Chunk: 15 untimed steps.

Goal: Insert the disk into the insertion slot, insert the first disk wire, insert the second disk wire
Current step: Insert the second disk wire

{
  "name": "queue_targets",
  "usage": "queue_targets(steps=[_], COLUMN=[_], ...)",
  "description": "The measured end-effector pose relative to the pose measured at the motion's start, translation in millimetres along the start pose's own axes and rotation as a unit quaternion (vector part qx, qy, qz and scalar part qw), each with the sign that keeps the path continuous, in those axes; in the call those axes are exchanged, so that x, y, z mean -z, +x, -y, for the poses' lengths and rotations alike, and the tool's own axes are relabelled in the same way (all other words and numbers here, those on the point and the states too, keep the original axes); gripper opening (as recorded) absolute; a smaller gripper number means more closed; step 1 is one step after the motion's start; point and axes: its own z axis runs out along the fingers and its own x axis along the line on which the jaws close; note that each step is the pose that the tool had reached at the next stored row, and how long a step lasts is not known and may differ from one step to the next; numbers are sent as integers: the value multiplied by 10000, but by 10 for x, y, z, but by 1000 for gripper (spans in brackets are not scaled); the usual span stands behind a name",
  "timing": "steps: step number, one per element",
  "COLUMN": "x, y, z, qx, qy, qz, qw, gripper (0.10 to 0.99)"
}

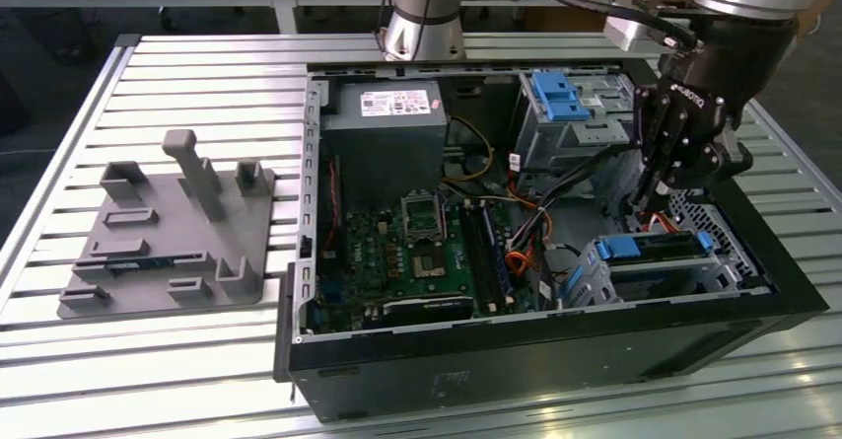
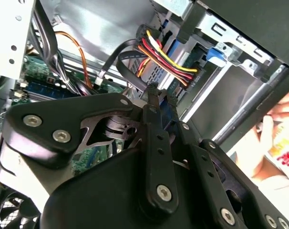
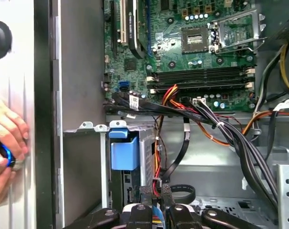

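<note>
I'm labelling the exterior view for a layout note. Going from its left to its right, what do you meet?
Grey fixture block → power supply → motherboard → the disk in the insertion slot, with the gripper just above it.

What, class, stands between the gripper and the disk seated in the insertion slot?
Nothing solid. The gripper hangs just above the disk, seated in the insertion slot. Only thin red and black wires run between them.

exterior view overlooks the open computer case [image 1: 553, 360]; both wrist views peer closely inside.
</note>
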Motion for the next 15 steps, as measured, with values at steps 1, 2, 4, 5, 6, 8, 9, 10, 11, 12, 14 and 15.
queue_targets(steps=[1, 2, 4, 5, 6, 8, 9, 10, 11, 12, 14, 15], x=[-2, -5, -10, -13, -16, -22, -24, -27, -30, -34, -40, -43], y=[11, 23, 47, 59, 73, 98, 111, 124, 138, 152, 179, 193], z=[1, 2, 2, 3, 4, 5, 5, 6, 6, 7, 8, 9], qx=[1, 2, 4, 5, 6, 7, 9, 9, 10, 11, 12, 13], qy=[-1, -3, -6, -7, -9, -12, -13, -15, -16, -17, -20, -22], qz=[44, 90, 175, 216, 258, 341, 379, 417, 455, 495, 572, 611], qw=[10000, 10000, 9998, 9998, 9997, 9994, 9993, 9991, 9990, 9988, 9984, 9981], gripper=[200, 200, 200, 200, 200, 200, 200, 200, 200, 200, 200, 200])
